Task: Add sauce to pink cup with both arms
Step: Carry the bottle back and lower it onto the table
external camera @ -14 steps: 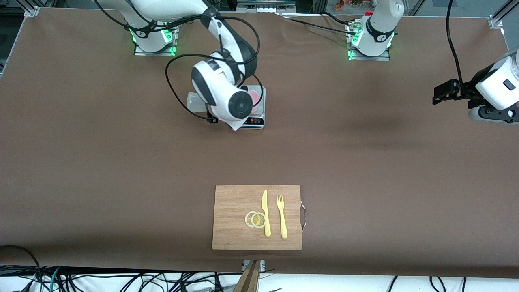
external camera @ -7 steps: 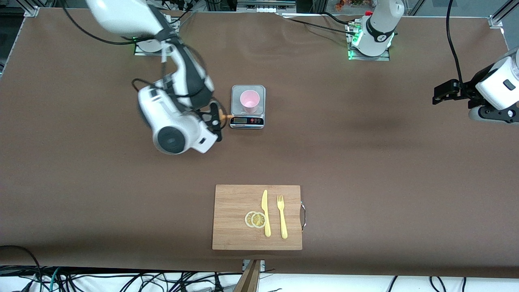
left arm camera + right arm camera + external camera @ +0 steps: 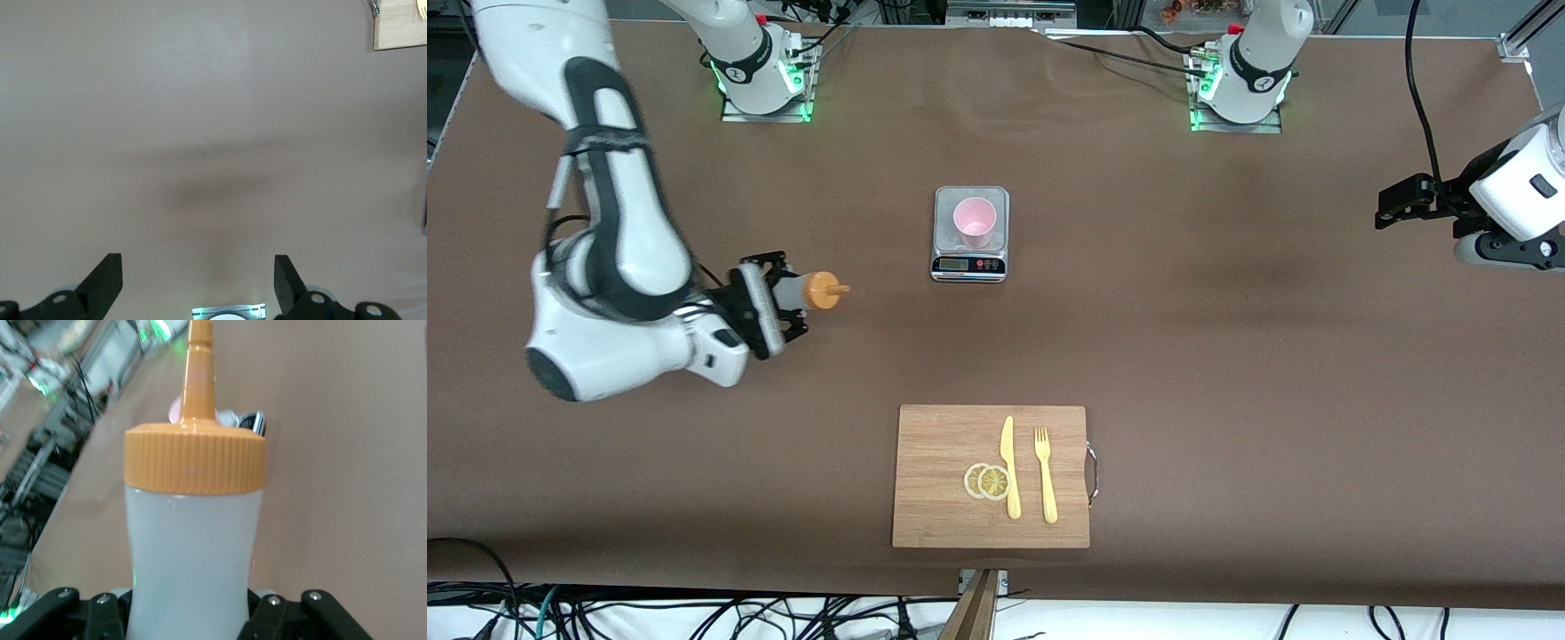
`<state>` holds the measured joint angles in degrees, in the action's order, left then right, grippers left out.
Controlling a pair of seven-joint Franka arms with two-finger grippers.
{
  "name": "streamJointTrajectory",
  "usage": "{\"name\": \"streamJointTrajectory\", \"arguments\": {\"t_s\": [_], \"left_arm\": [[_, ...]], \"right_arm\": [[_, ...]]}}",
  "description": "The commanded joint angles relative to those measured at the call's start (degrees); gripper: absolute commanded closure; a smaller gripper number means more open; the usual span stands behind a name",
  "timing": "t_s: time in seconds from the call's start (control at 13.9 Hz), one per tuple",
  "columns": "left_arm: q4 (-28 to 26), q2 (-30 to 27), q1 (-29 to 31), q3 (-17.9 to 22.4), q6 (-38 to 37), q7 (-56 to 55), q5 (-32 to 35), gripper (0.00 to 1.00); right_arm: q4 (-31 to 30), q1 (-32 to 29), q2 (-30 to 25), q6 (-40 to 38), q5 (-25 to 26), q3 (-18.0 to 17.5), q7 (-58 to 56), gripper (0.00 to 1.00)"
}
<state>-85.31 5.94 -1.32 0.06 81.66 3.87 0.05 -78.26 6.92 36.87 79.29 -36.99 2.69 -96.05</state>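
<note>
The pink cup (image 3: pixel 974 216) stands upright on a small kitchen scale (image 3: pixel 969 263) in the middle of the table. My right gripper (image 3: pixel 787 302) is shut on the sauce (image 3: pixel 815 291), a whitish squeeze bottle with an orange cap. It holds the bottle at a slant over bare table, off toward the right arm's end from the scale, nozzle pointing up and toward the scale. In the right wrist view the sauce (image 3: pixel 193 553) fills the middle, and the pink cup (image 3: pixel 175 410) peeks out past its cap. My left gripper (image 3: pixel 1392 203) waits open over the left arm's end of the table, with nothing between its fingers (image 3: pixel 107 273).
A wooden cutting board (image 3: pixel 943 462) lies nearer the front camera than the scale. On it lie a yellow knife (image 3: pixel 1009 467), a yellow fork (image 3: pixel 1045 476) and two lemon slices (image 3: pixel 987 481). A corner of the board (image 3: pixel 400 30) shows in the left wrist view.
My right arm has swung away from over the scale toward its own end of the table, taking the sauce with it and uncovering the pink cup. The left arm has not moved.
</note>
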Motion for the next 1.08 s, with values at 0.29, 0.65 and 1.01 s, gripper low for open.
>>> {"name": "streamJointTrajectory", "arguments": {"t_s": [0.29, 0.65, 1.01], "left_arm": [[1.81, 0.92, 0.44, -0.33, -0.80, 1.41, 0.57, 0.00], [1.81, 0.92, 0.44, -0.33, -0.80, 1.50, 0.66, 0.00], [1.81, 0.92, 0.44, -0.33, -0.80, 1.50, 0.57, 0.00]], "right_arm": [[-9.18, -14.90, 4.78, -7.57, -12.14, -1.02, -26.70, 1.00], [-11.48, -20.88, 11.80, -10.64, -13.63, -1.11, -43.76, 1.00], [-10.95, -22.82, 16.73, -10.30, -14.78, -1.11, -50.38, 1.00]]}}
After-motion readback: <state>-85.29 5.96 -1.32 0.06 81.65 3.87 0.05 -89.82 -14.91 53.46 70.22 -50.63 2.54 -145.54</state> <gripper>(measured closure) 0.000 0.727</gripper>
